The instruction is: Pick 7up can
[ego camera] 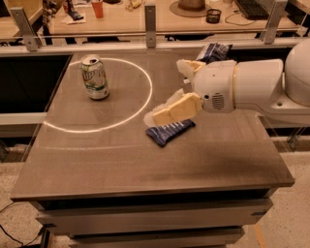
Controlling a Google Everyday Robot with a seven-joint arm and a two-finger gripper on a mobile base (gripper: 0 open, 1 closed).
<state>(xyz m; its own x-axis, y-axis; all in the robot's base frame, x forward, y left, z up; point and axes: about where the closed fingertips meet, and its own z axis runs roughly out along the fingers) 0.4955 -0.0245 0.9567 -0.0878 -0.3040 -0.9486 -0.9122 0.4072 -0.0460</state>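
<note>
The 7up can [95, 77] stands upright at the far left of the table, inside a white circle line [145, 82]. It is green and white with a silver top. My gripper [165, 91] is above the middle of the table, to the right of the can and well apart from it. Its two cream fingers are spread open with nothing between them; the lower finger [172, 110] hangs just above a dark blue snack packet [169, 131]. The white arm [252, 87] comes in from the right.
A second dark blue packet [214, 50] lies at the far right of the table [145, 169], partly hidden behind the arm. A rail with posts [150, 22] runs along the far edge. Beyond it is a desk with a red cup [98, 8].
</note>
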